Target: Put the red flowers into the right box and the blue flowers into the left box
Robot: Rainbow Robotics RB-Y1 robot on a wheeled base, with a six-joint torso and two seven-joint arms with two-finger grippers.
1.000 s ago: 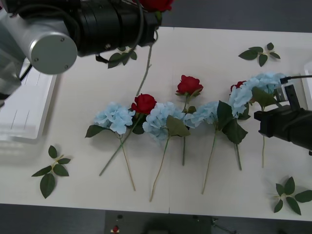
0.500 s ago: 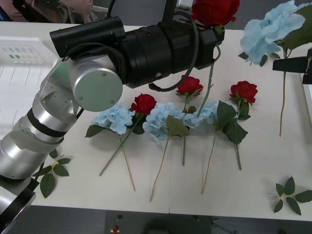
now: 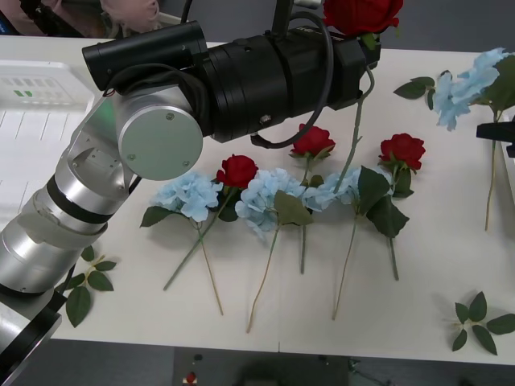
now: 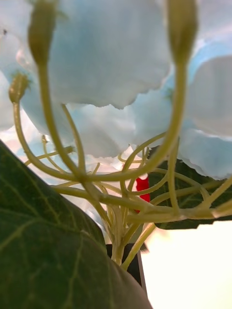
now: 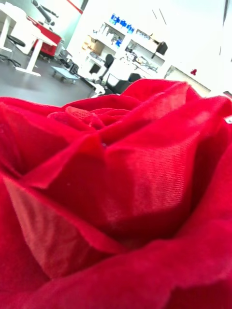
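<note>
Shifting rightward since the earlier frame, the right gripper (image 3: 505,133) is clamping a blue flower (image 3: 471,79), its cluster just above the fingers. Raised over the table, the left gripper (image 3: 364,40) is gripping a red rose (image 3: 360,14), stem dangling below.

**Cloth blooms, plastic stems, brushed metal**

The rose (image 5: 121,193) is woven red cloth, matt, its weave plain to see. The blue petals (image 4: 111,53) look thin and papery on smooth plastic stalks. The arm (image 3: 153,145) mixes satin silver metal with glossy black casing. The table (image 3: 418,265) is matt white.
</note>
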